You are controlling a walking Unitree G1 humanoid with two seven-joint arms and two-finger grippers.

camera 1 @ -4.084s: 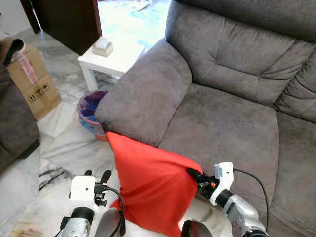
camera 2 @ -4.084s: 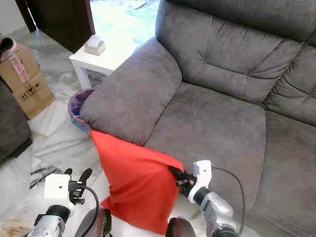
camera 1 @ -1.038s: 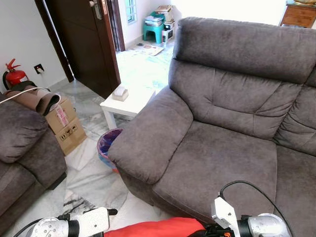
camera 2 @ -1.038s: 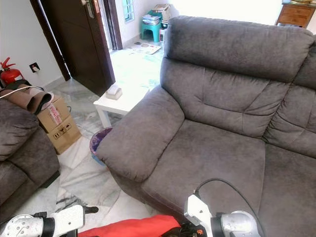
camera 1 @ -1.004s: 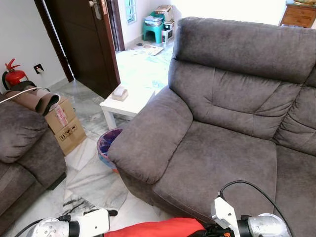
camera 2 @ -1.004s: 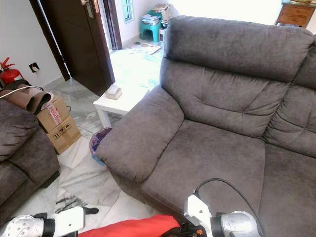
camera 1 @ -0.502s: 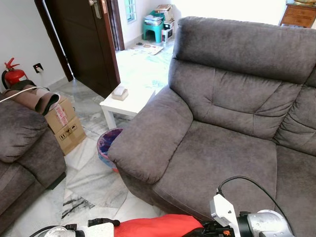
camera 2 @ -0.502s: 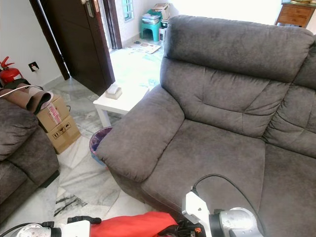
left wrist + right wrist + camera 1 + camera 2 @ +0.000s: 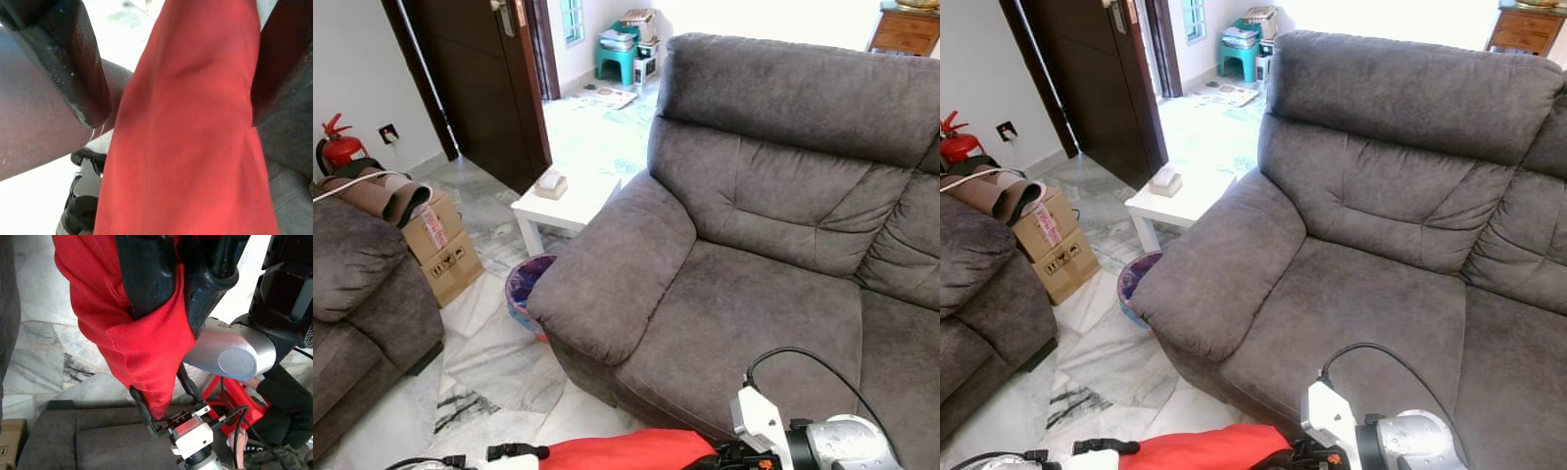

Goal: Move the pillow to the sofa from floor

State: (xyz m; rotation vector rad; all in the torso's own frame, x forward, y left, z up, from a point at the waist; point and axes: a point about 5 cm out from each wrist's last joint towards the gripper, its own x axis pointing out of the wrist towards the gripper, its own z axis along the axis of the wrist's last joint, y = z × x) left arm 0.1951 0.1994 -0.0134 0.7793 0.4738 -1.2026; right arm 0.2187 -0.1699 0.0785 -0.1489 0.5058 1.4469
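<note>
We held the red pillow (image 9: pixel 626 452) between both arms, low in front of our chest, clear of the marble floor (image 9: pixel 499 362) and just short of the front edge of the grey sofa (image 9: pixel 754 294). In the right wrist view the right gripper (image 9: pixel 168 289) was clenched on a gathered corner of the cover, the fabric bunched between its two black fingers. In the left wrist view the left gripper (image 9: pixel 171 73) stood with its fingers spread either side of the red cloth, and we could not tell whether they actually pinched it.

We judged the pillow light and very soft: it drooped and creased where pinched, so a corner hold let the rest hang and swing. The cover looked smooth, so a thin fold might slip out. A deeper bite on the edges at both ends seemed the safer hold. The seat cushion (image 9: pixel 1361 313) lay open ahead, beside the padded armrest (image 9: pixel 607 274).
</note>
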